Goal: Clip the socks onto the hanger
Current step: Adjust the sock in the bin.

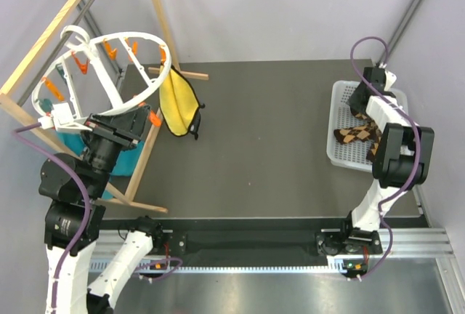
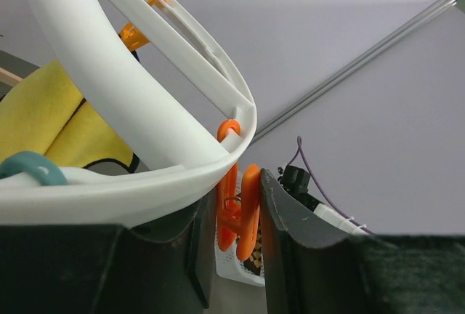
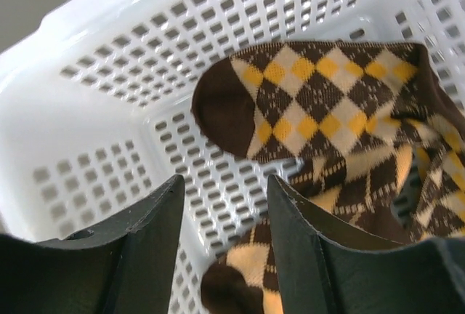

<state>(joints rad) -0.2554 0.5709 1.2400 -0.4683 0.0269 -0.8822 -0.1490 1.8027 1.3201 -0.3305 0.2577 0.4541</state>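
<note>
The hanger, a white ring with spokes and orange clips, hangs tilted on the wooden rack at the far left. My left gripper is at its lower rim. In the left wrist view this gripper is shut on one orange clip that hangs from the ring. The socks, brown and tan argyle, lie in the white mesh basket at the right. My right gripper hovers open just above them, over bare mesh between one dark toe and the other sock, with nothing between its fingers.
A yellow cloth is clipped to the hanger and droops above the dark table. A teal cloth hangs low inside the wooden rack. The basket's walls rise close around the right gripper.
</note>
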